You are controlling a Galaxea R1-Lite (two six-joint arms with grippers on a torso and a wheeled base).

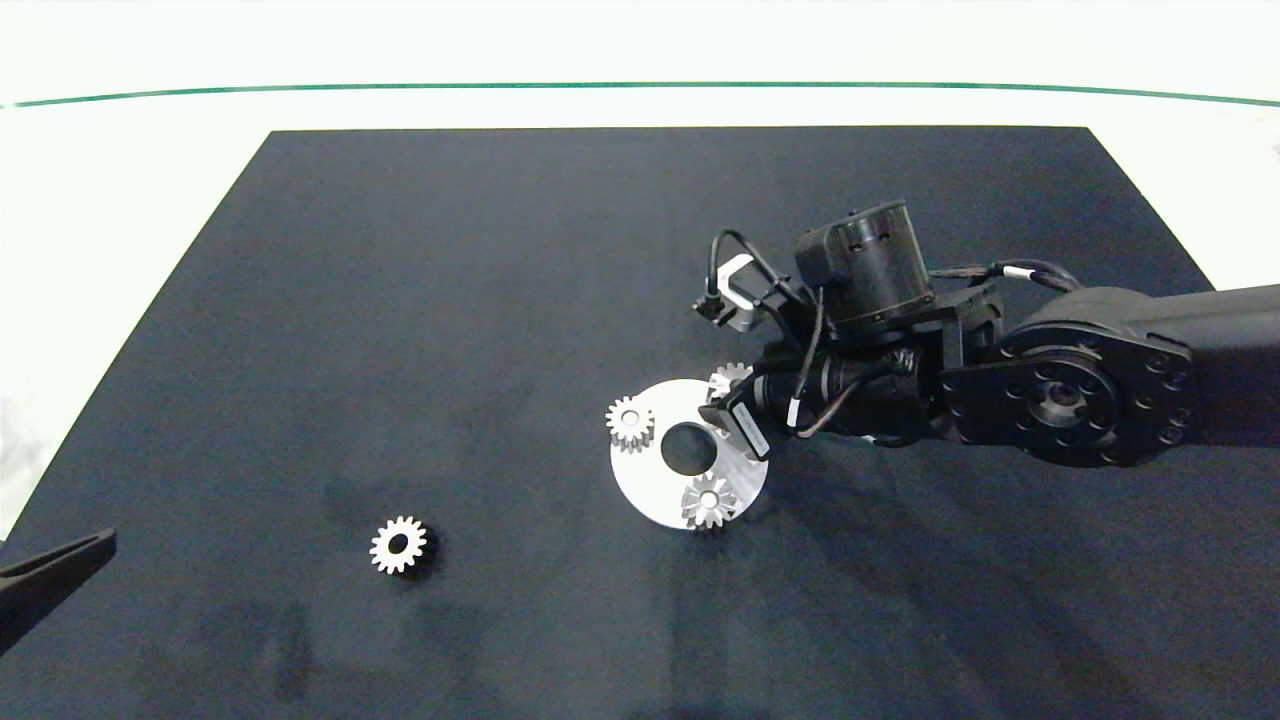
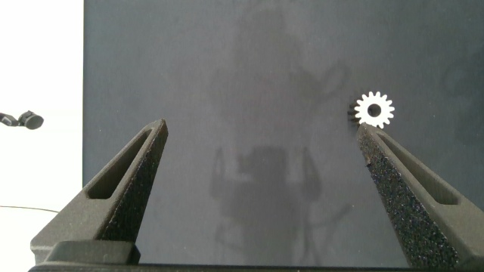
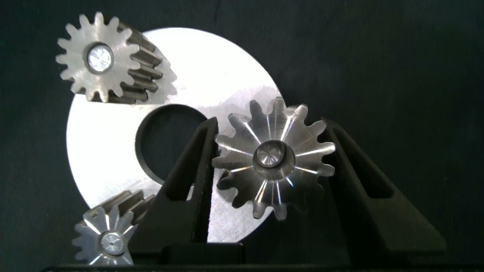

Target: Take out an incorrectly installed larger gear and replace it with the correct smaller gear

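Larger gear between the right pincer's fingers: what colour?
Shiny silver metal, with pointed teeth; the larger gear shows best in the right wrist view, between the right pincer fingers.

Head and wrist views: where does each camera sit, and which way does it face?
Head view: overhead, facing down on the black mat; right arm and left end effector show.
Left wrist: on that arm, facing the mat; its open end effector shows.
Right wrist: on that arm, facing the larger gear; right end effector shows.
Head and left wrist share the smaller gear.
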